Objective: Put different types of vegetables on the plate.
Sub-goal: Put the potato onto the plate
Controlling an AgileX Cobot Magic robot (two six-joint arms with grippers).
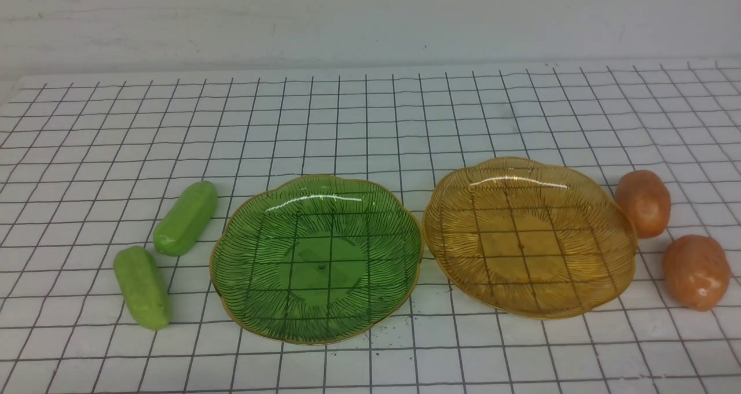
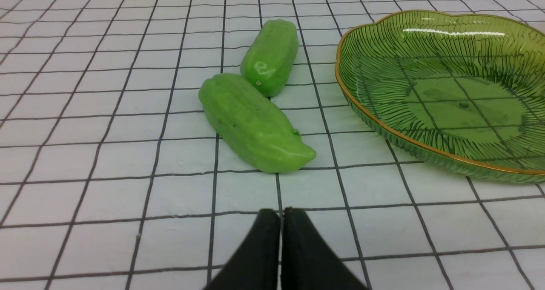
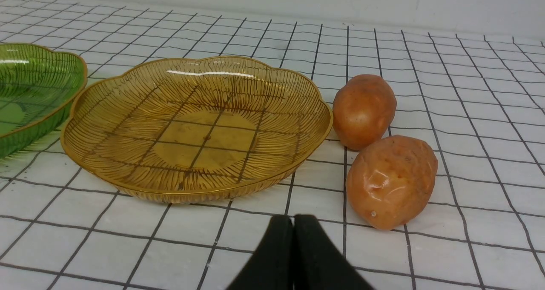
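Two light-green cucumber pieces lie left of the green glass plate [image 1: 231,238]: the far one [image 1: 186,217] and the near one [image 1: 142,287]. Two orange-brown potatoes lie right of the amber glass plate [image 1: 622,232]: the far one [image 1: 642,202] and the near one [image 1: 696,271]. Both plates are empty. No arm shows in the front view. In the left wrist view my left gripper [image 2: 281,215] is shut and empty, short of the near cucumber [image 2: 253,124]; the far cucumber [image 2: 271,56] lies behind it. In the right wrist view my right gripper [image 3: 293,221] is shut and empty, beside the near potato [image 3: 391,181]; the far potato [image 3: 363,110] lies beyond.
The table is covered by a white cloth with a black grid [image 1: 370,116]. A pale wall [image 1: 370,18] rises behind its far edge. The two plates almost touch at the middle. The green plate's rim also shows in the left wrist view [image 2: 362,107] and the right wrist view [image 3: 72,98].
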